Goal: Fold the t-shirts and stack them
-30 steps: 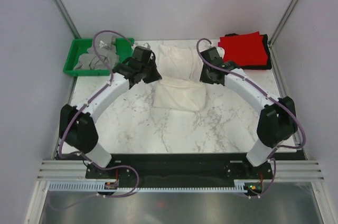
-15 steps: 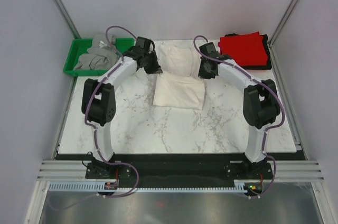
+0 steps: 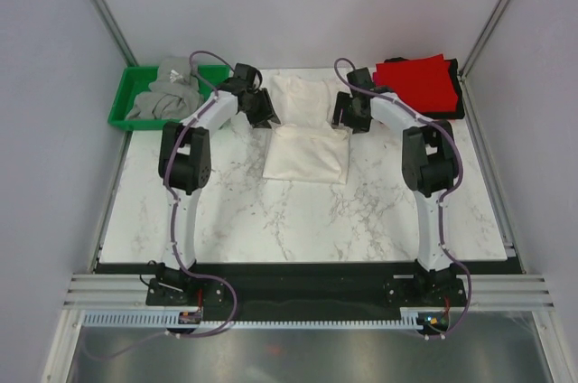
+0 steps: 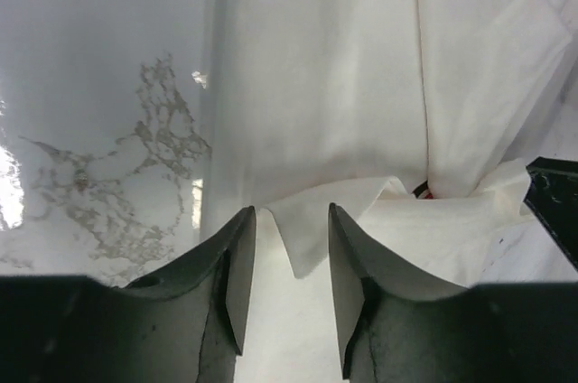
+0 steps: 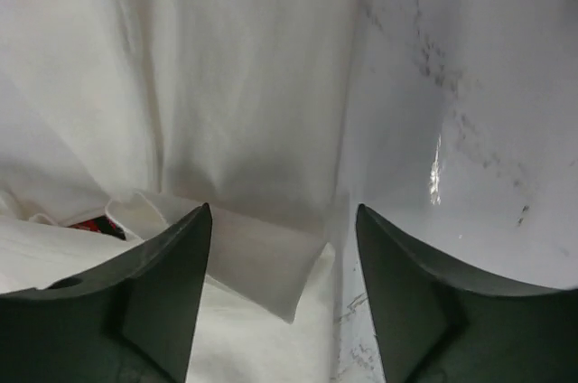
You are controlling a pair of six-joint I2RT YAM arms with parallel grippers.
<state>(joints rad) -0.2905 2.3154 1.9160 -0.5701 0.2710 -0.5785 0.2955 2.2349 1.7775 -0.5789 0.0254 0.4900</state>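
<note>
A white t-shirt (image 3: 307, 153) lies folded on the marble table, its far half spread flat toward the back. My left gripper (image 3: 264, 116) hangs at its left edge, my right gripper (image 3: 346, 119) at its right edge. In the left wrist view the left gripper (image 4: 291, 220) is open, a loose corner of the white t-shirt (image 4: 316, 85) lying between the fingers, untouched. The right gripper (image 5: 284, 220) is open wide over a folded corner of the white t-shirt (image 5: 226, 85). A sliver of red print (image 5: 90, 223) peeks from the fold. A red t-shirt (image 3: 415, 83) lies folded on a black one (image 3: 456, 110) at back right.
A green tray (image 3: 122, 107) at the back left holds a crumpled grey t-shirt (image 3: 167, 94). Grey walls and metal frame posts close in the table on both sides and at the back.
Both arms came down toward the table, laying the white shirt's folded part down. Both grippers, shut on the cloth before, have opened and let it go.
</note>
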